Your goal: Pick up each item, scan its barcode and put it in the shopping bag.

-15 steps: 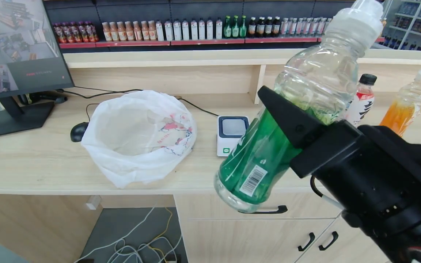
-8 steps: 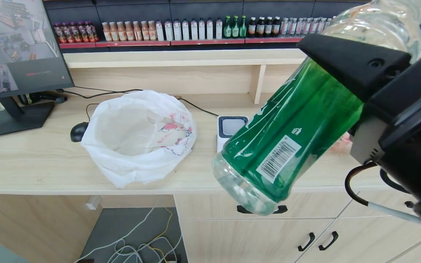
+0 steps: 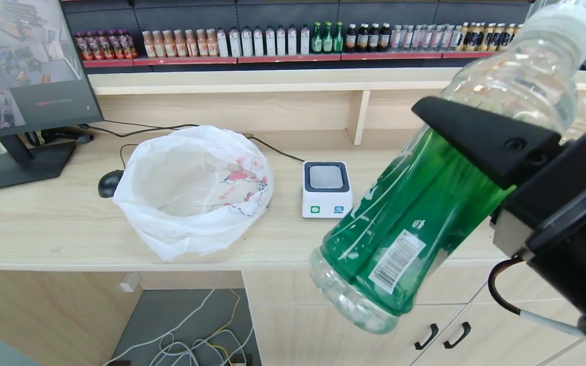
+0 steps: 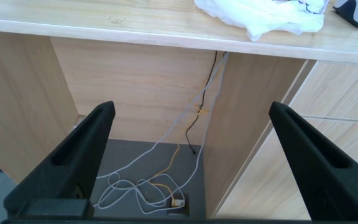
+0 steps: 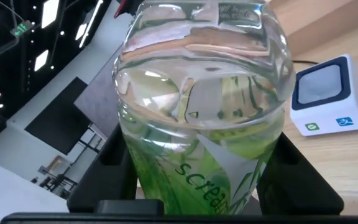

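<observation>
Left gripper [image 4: 188, 155] hangs below the counter [image 3: 44, 229] edge, facing the open bay under it, where cables [image 4: 160, 186] lie on the floor; its jaws stand wide apart and hold nothing. On the counter, far left, a monitor [image 3: 23, 66] stands on its foot toward the back, and a mouse [image 3: 110, 183] lies just beside the left rim of the bag [image 3: 194, 190]. The bag sits with its mouth wide open and facing up; its front fold reaches near the counter's front edge, leaving only a thin strip of bare wood there. A cable runs along the back, behind the bag. Between the bag and the scanner [image 3: 326, 189] there is a narrow bare gap; the two are near but apart. The scanner stands upright, window up, with bare counter before it to the front edge. Right of the scanner the bottle [image 3: 425, 218] is held in the air, tilted, cap high to the right and base low to the left, clear of the scanner. Its barcode [image 3: 397, 259] sits near the base and faces the head camera. The right gripper [image 5: 201, 186] is clamped across the bottle at mid-body, one finger on each side. Drawers [image 3: 440, 335] lie below the counter edge there.
</observation>
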